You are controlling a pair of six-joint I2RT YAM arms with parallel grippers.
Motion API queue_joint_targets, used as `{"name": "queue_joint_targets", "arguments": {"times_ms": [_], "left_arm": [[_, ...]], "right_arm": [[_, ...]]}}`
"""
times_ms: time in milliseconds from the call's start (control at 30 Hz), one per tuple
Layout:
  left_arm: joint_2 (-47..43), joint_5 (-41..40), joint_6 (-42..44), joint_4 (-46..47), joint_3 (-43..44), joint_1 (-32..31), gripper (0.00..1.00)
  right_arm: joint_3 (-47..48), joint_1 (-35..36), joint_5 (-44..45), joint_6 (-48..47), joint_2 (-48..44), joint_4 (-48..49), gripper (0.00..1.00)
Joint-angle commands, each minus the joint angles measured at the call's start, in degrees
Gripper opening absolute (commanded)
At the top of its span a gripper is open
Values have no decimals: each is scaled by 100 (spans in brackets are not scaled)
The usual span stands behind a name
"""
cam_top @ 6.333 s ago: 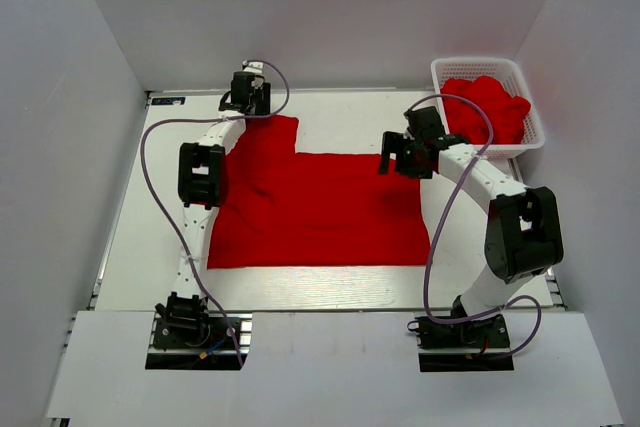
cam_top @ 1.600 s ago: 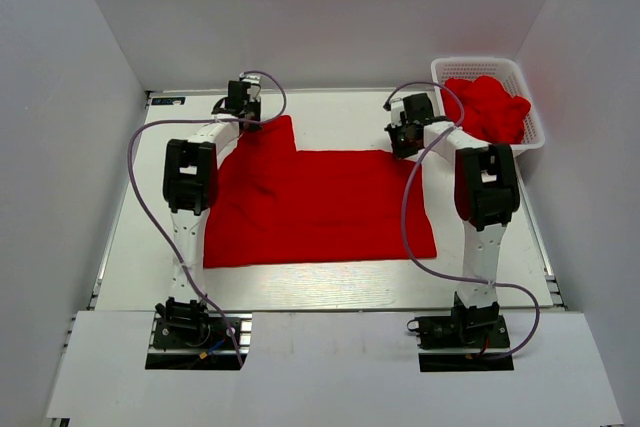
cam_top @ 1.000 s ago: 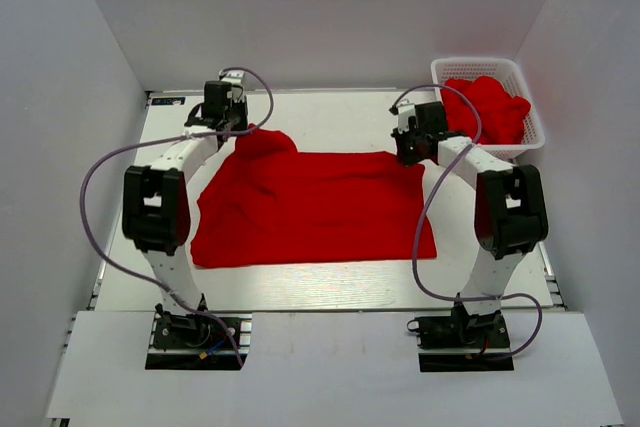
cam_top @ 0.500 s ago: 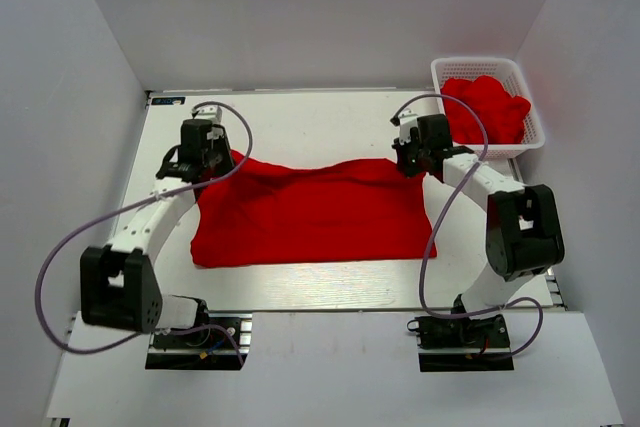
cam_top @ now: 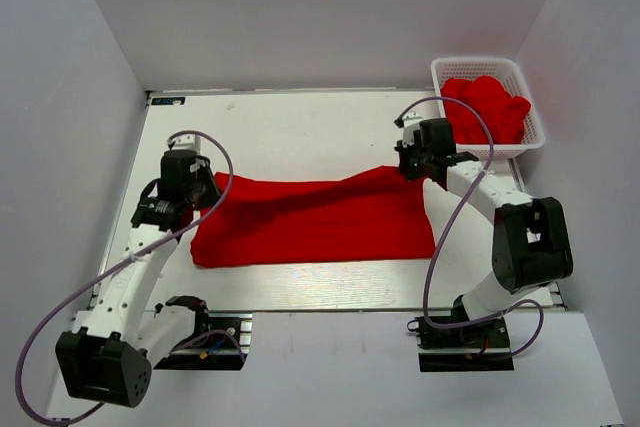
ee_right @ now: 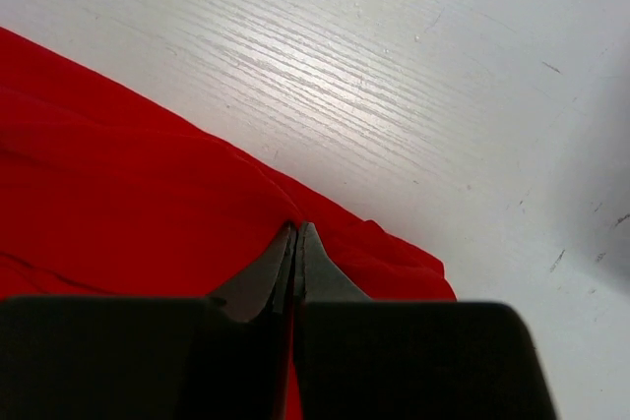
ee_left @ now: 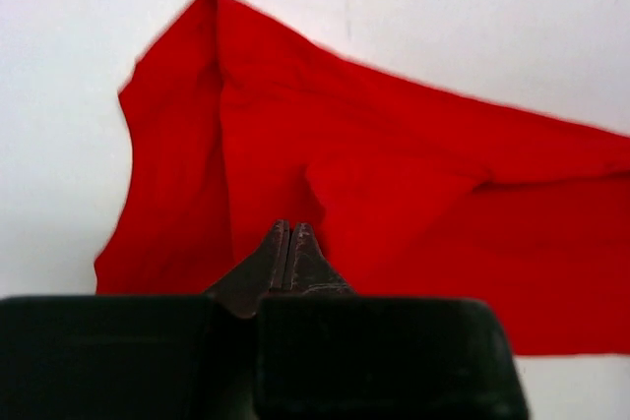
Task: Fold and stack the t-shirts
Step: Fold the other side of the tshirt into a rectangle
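A bright red t-shirt (cam_top: 315,222) lies across the middle of the table, its far edge lifted and drawn toward the near edge. My left gripper (cam_top: 200,190) is shut on the t-shirt's far left corner; in the left wrist view the gripper (ee_left: 291,228) pinches red t-shirt cloth (ee_left: 413,184) between closed jaws. My right gripper (cam_top: 412,171) is shut on the far right corner, and the right wrist view shows the gripper (ee_right: 296,230) biting the t-shirt's edge (ee_right: 128,204). More red t-shirts (cam_top: 490,107) sit crumpled in the basket.
A white lattice basket (cam_top: 528,97) stands at the back right corner of the white table (cam_top: 300,122). Purple cables loop from both arms. White walls close in the left, right and far sides.
The left gripper has pulled the shirt's far edge toward the near side, folding it over. The left arm swung out leftward and toward the near side; the shirt now looks much narrower front to back.
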Motion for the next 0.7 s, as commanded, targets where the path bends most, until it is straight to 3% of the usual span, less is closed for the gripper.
{"name": "queue_joint_targets", "arguments": {"times_ms": [0, 167, 433, 667], "left_arm": [[-418, 230, -221, -565, -281, -21, 0], [-664, 732, -371, -846, -616, -21, 0], [-1007, 803, -590, -1287, -914, -83, 0], [-569, 979, -846, -1287, -1073, -83, 0]], "right_arm": [[-67, 40, 7, 71, -285, 181, 0], [-102, 40, 24, 36, -276, 146, 0], [-383, 84, 112, -8, -469, 251, 0], [-506, 101, 174, 62, -575, 304, 0]]}}
